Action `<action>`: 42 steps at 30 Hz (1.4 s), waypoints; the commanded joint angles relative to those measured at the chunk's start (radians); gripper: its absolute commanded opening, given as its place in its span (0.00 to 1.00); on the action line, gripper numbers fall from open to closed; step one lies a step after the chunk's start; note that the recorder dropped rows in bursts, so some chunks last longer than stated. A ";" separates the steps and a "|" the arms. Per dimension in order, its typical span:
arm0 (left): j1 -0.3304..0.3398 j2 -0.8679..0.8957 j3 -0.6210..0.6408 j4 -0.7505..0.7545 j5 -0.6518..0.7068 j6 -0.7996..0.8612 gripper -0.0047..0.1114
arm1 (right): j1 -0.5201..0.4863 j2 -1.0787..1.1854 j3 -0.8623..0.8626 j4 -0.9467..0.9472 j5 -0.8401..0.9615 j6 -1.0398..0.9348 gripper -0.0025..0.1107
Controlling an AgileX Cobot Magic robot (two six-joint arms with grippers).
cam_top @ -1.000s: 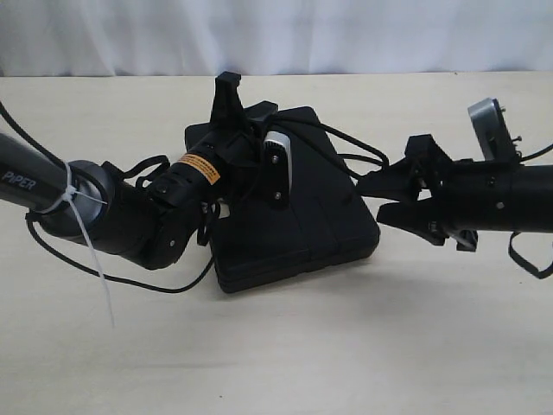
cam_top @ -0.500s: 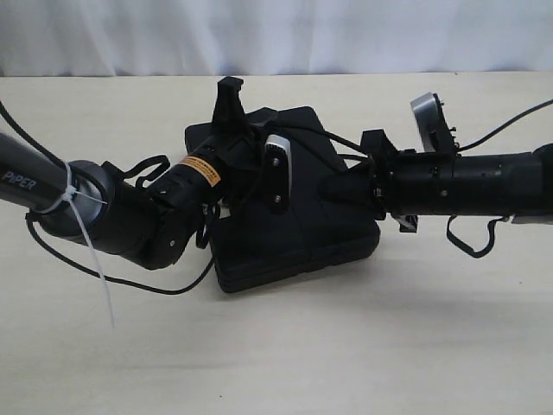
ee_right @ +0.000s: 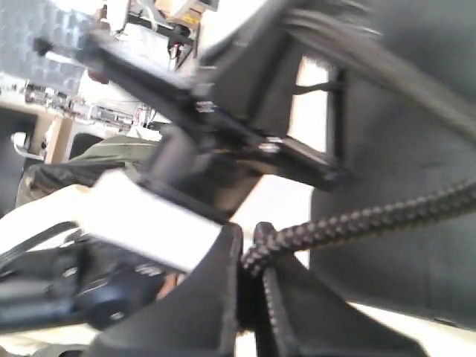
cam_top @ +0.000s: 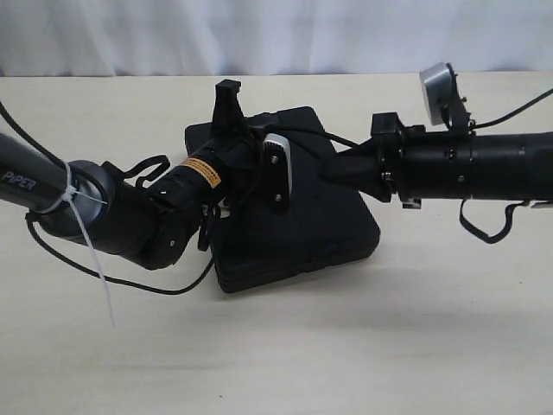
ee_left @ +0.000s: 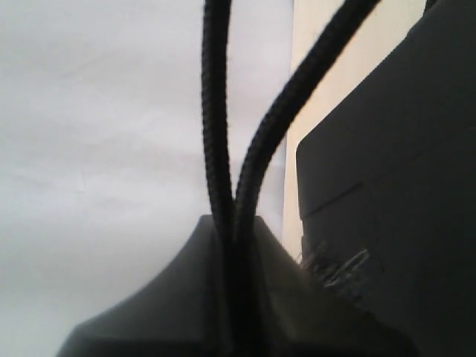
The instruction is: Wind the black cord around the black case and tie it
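Observation:
The black case [cam_top: 298, 220] lies flat at the middle of the table, half under the left arm. My left gripper [cam_top: 228, 93] points about level to the right over the case's far part and is shut on the black cord [cam_top: 328, 136]. In the left wrist view two strands of the cord [ee_left: 216, 134] rise out of the shut left gripper [ee_left: 232, 223], with the case [ee_left: 394, 193] beside them. My right gripper [cam_top: 333, 173] lies over the case's right part, shut on the cord. In the right wrist view the braided cord [ee_right: 357, 217] bends out of the shut right gripper [ee_right: 250, 239].
A thin black cable [cam_top: 130, 281] loops on the beige table [cam_top: 363, 346] by the left arm, which carries a white zip tie [cam_top: 86, 233]. A white curtain [cam_top: 276, 35] closes the back. The right arm's cable [cam_top: 484, 233] hangs under it.
The right gripper was open to the right of the case; it has moved left over the case, turned about its axis and shut on the cord. The left arm has not moved.

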 commanded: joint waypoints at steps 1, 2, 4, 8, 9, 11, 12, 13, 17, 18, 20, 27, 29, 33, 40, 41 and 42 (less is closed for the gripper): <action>0.002 -0.002 -0.005 -0.008 0.001 -0.028 0.04 | 0.002 -0.122 0.003 -0.056 0.020 0.039 0.06; 0.002 -0.002 -0.005 -0.008 0.003 -0.028 0.04 | 0.002 -0.145 0.003 -0.074 0.020 0.055 0.06; 0.002 -0.002 -0.005 -0.008 0.010 -0.028 0.04 | 0.002 -0.201 0.003 -0.109 0.020 0.090 0.06; 0.002 -0.002 -0.005 -0.006 0.038 -0.028 0.05 | 0.002 -0.297 0.003 -0.149 0.014 0.133 0.06; -0.002 -0.002 -0.005 -0.006 0.049 -0.028 0.07 | 0.002 -0.317 0.003 -0.163 -0.002 0.149 0.06; -0.012 -0.002 -0.005 -0.005 0.077 -0.037 0.15 | 0.002 -0.350 0.003 -0.182 -0.026 0.160 0.06; -0.014 -0.002 -0.005 -0.005 0.088 -0.054 0.20 | 0.002 -0.363 0.003 -0.189 -0.040 0.169 0.06; -0.014 -0.002 -0.005 -0.004 0.098 -0.073 0.26 | 0.002 -0.371 0.003 -0.196 -0.049 0.176 0.06; -0.014 -0.002 -0.005 -0.041 0.103 -0.127 0.49 | -0.002 -0.384 0.001 -0.196 -0.083 0.185 0.06; -0.014 -0.002 -0.005 -0.057 0.103 -0.129 0.53 | -0.002 -0.384 -0.003 -0.196 -0.095 0.185 0.06; -0.037 -0.010 -0.003 -0.116 0.097 -0.129 0.59 | -0.002 -0.384 -0.012 -0.198 -0.126 0.185 0.06; -0.187 -0.168 -0.003 -0.483 0.088 -0.125 0.62 | -0.002 -0.384 -0.121 -0.236 -0.269 0.192 0.06; -0.183 -0.239 -0.005 -0.561 0.231 -0.123 0.62 | -0.002 -0.384 -0.157 -0.282 -0.316 0.217 0.06; -0.065 -0.335 -0.051 -0.822 0.640 -0.101 0.62 | -0.002 -0.384 -0.199 -0.413 -0.437 0.291 0.06; 0.286 -0.318 -0.113 -0.934 1.394 -0.193 0.62 | -0.002 -0.384 -0.199 -0.579 -0.636 0.310 0.06; 0.318 -0.310 -0.113 -0.906 1.404 -0.243 0.62 | -0.002 -0.384 -0.199 -0.602 -0.651 0.310 0.06; 0.342 -0.304 -0.113 -0.873 1.413 -0.289 0.62 | -0.002 -0.384 -0.199 -0.629 -0.667 0.310 0.06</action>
